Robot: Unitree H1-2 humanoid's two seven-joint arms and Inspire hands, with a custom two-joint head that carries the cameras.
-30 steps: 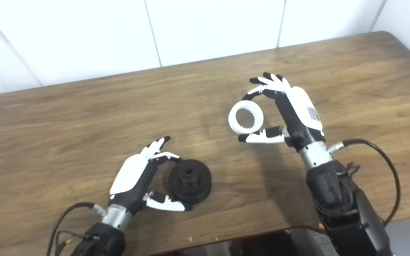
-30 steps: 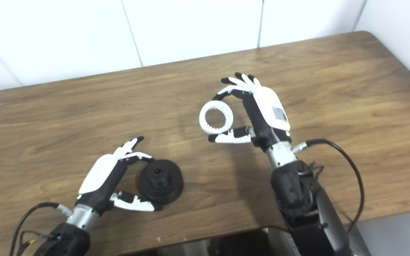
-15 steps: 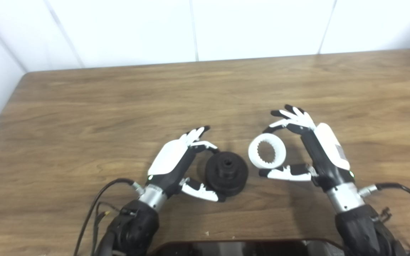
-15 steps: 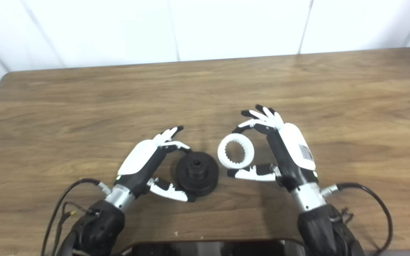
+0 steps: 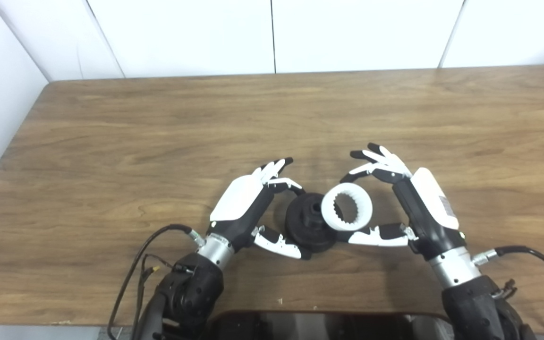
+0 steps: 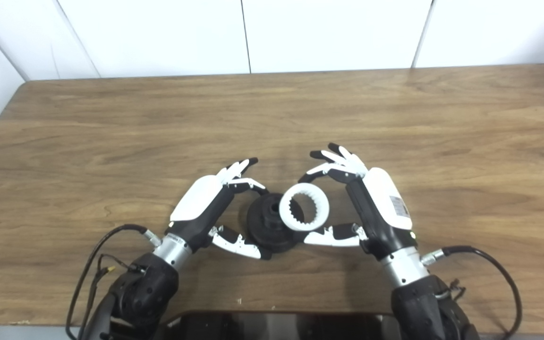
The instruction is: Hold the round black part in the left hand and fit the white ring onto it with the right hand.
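Your left hand (image 5: 248, 212) grasps the round black part (image 5: 307, 224); your right hand (image 5: 404, 208) pinches the white ring (image 5: 346, 213), overlapping its right edge. Centre the ring's toothed bore over the hub, then press down squarely.

Right hand (image 5: 406, 203) has carried the white ring (image 5: 346, 213) leftward and down; the ring now overlaps the right edge of the round black part (image 5: 307, 225), where a gap separated them before. Camera has shifted too, so the whole view has moved.
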